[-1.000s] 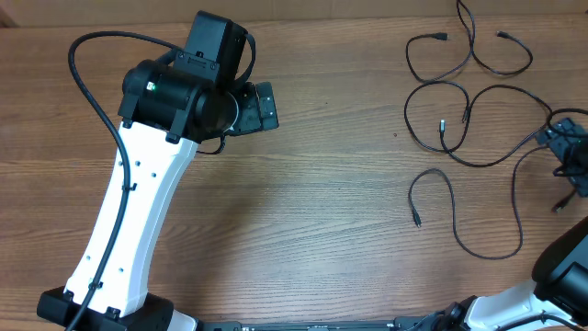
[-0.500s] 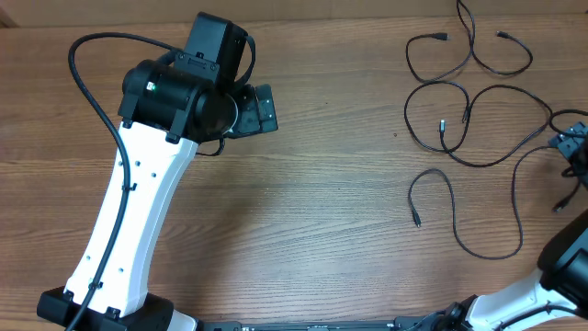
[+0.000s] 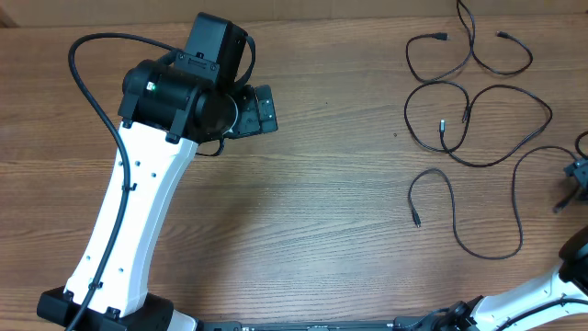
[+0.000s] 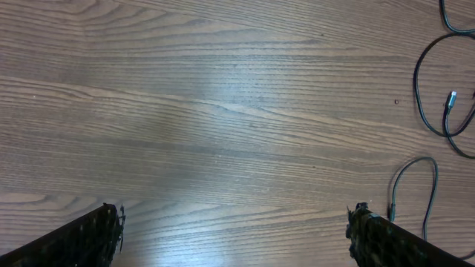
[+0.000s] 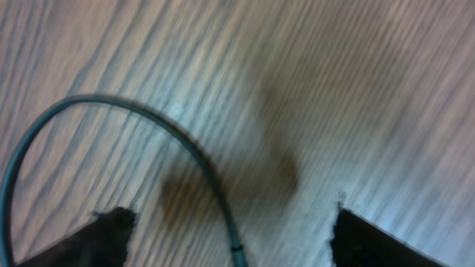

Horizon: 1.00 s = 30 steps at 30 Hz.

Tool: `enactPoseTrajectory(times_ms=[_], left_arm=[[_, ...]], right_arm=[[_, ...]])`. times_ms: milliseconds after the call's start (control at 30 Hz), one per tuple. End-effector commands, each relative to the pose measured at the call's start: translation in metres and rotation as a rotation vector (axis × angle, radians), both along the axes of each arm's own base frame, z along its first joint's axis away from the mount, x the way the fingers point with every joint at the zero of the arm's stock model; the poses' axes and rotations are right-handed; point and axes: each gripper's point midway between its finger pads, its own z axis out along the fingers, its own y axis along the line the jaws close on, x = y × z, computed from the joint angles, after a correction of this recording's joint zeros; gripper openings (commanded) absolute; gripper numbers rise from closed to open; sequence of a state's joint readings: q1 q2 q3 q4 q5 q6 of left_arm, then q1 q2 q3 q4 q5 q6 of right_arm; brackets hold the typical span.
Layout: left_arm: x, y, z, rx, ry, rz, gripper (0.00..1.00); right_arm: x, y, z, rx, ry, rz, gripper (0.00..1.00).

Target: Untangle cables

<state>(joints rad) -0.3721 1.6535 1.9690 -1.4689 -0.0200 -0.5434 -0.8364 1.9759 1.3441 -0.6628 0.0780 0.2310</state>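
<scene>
cables (image 3: pixel 407 115): laid as loose wavy strands on the right side of the wooden table (image 3: pixel 322 202) | left gripper (image 4: pixel 234 219): jaws spread wide, held well apart from them | right gripper (image 5: pixel 230 219): jaws spread astride one strand (image 5: pixel 185 144), nothing pinched, judged positioned for a grab

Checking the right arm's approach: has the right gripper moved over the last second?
Yes: the right gripper slid rightward and down the overhead frame, toward one of the cables.
</scene>
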Motion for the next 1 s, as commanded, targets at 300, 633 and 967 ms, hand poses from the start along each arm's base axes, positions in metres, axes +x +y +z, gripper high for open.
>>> enactPoseTrajectory(times_ms=[300, 633, 967], left_arm=[[0.004, 0.002, -0.001, 0.021, -0.007, -0.012, 1.00], [0.005, 0.002, -0.001, 0.019, -0.011, -0.012, 0.99], [0.004, 0.002, -0.001, 0.025, -0.009, -0.024, 0.99]], right_arm=[[-0.001, 0.009, -0.031, 0.063, 0.036, 0.009, 0.56], [-0.003, 0.010, -0.036, 0.075, 0.047, -0.003, 0.24], [-0.024, 0.020, -0.022, 0.183, 0.087, -0.252, 0.04]])
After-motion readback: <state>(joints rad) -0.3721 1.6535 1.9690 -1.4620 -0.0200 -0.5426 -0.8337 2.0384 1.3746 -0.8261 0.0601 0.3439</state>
